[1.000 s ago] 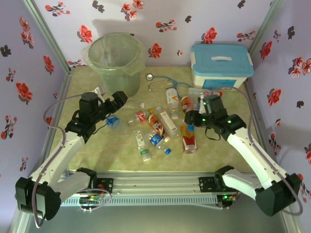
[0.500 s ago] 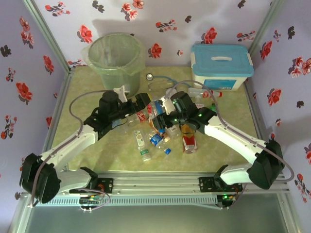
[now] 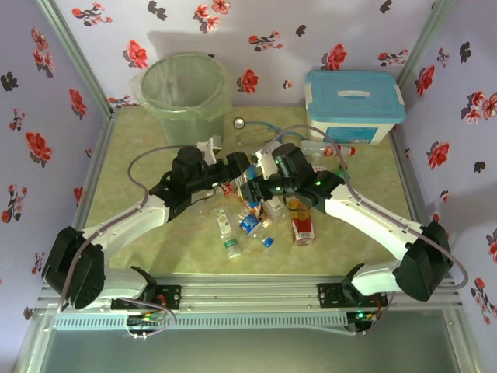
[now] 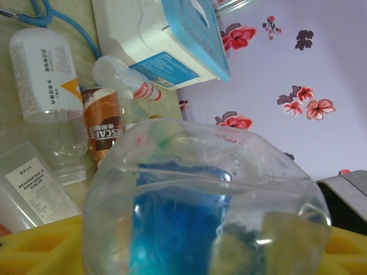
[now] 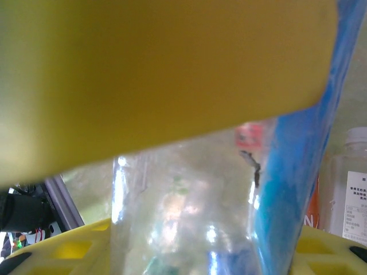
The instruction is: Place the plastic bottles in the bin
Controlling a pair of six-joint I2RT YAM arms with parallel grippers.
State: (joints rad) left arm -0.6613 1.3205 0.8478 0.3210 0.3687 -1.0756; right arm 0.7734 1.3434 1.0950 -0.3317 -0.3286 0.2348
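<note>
Lettering on brown bottle [image 4: 103,129] reads Nescafe at left wrist, blurred overhead.

The bin [image 3: 186,113] is standing at the far left of the table [image 3: 186,249], and the box [image 3: 353,105] is sitting at the far right. The stethoscope [image 3: 250,130] is lying between them, just behind the heap of bottles [image 3: 260,214] spreading over the middle. The left gripper [image 3: 239,172] and the right gripper [image 3: 260,175] are meeting above the heap's back edge. One bottle [image 4: 200,206] is sitting between the left gripper's fingers. A bottle is likewise lying between the right gripper's fingers, contact unclear.
</note>
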